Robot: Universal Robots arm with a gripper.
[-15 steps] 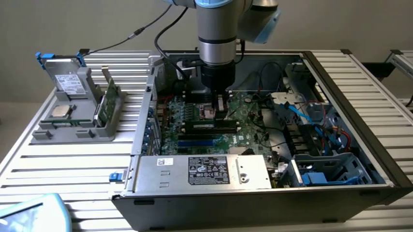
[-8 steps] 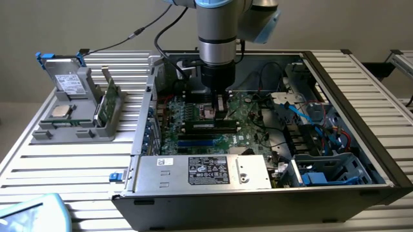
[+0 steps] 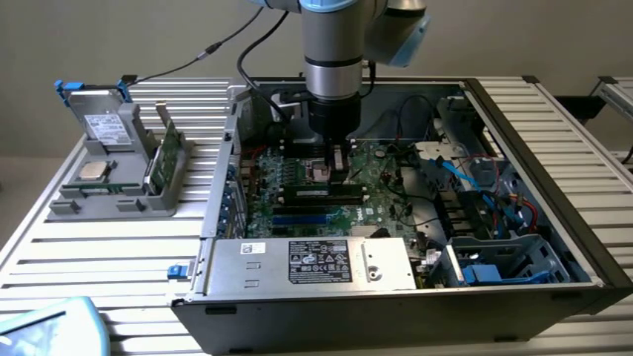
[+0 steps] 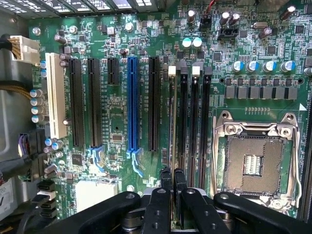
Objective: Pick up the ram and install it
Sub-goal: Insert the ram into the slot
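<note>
Pincer pinches the ram edge-on, right at the black memory slots.

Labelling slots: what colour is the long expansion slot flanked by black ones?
Blue long plastic slot; wrist view shows it best.

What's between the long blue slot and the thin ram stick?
Wrist view: one long black plastic slot lies between the blue slot and the ram.
</note>
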